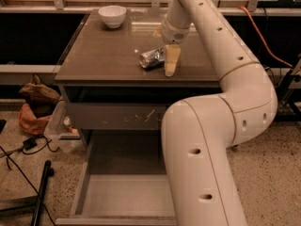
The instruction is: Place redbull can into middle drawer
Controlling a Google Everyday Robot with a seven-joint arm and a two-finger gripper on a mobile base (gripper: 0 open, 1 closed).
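Note:
The redbull can (151, 58) lies on its side on the brown cabinet top (108, 51), right of centre. It is silver and looks crumpled. My gripper (171, 60) points down at the cabinet top, right against the can's right end. The middle drawer (127, 192) is pulled out below, with a bare grey floor and low side walls. My arm covers the drawer's right part.
A white bowl (112, 15) stands at the back left of the cabinet top. A shut drawer front with pale scratches (117, 117) sits above the open drawer. A bag (35, 107), cables and a black pole (41, 192) lie on the floor at left.

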